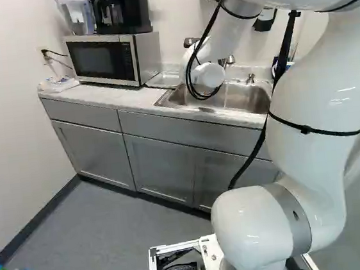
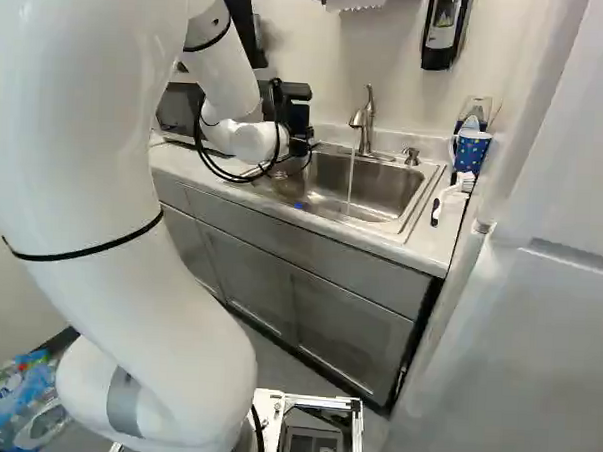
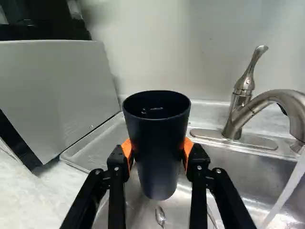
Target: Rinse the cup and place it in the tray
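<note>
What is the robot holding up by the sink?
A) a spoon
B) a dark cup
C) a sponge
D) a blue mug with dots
B: the wrist view shows the dark cup squeezed between the two fingers' orange pads, while the spoon lies down in the sink and the dotted mug stands off by the fridge.

It is a kitchen: a rectangular steel sink [image 2: 378, 187] with a curved metal faucet [image 2: 366, 124], a silver-and-black microwave [image 1: 101, 61], a black coffee maker [image 1: 113, 13], and grey panelled cabinets [image 1: 96, 153] under a pale countertop [image 1: 125, 99].
</note>
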Available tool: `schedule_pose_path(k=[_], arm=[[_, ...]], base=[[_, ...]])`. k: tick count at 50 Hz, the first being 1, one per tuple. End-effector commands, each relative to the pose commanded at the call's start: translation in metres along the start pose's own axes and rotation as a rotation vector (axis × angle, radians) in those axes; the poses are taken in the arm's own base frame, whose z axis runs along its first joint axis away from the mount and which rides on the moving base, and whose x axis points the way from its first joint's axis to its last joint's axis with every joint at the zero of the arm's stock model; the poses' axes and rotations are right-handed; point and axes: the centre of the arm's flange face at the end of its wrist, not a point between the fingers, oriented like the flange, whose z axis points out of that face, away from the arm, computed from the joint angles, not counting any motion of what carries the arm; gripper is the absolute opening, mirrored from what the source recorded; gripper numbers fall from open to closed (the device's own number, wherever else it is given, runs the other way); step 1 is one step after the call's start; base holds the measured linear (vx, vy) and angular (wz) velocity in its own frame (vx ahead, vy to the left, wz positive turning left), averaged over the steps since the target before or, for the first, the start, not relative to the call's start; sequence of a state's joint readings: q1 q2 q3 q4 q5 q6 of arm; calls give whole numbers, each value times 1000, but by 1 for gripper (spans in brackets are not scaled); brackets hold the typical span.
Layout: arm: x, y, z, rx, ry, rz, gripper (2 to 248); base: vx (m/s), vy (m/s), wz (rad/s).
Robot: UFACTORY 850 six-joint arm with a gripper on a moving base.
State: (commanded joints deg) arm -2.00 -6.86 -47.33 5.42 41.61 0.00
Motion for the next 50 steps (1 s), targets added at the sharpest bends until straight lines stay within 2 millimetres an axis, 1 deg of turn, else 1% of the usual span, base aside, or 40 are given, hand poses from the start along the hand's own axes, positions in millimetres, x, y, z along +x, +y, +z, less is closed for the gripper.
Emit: schedule_pose_path(k=[19, 50], arm=[[0, 0, 0, 0, 0, 17, 122], [0, 0, 0, 0, 0, 326, 122]], base=[[0, 0, 0], [0, 0, 0]])
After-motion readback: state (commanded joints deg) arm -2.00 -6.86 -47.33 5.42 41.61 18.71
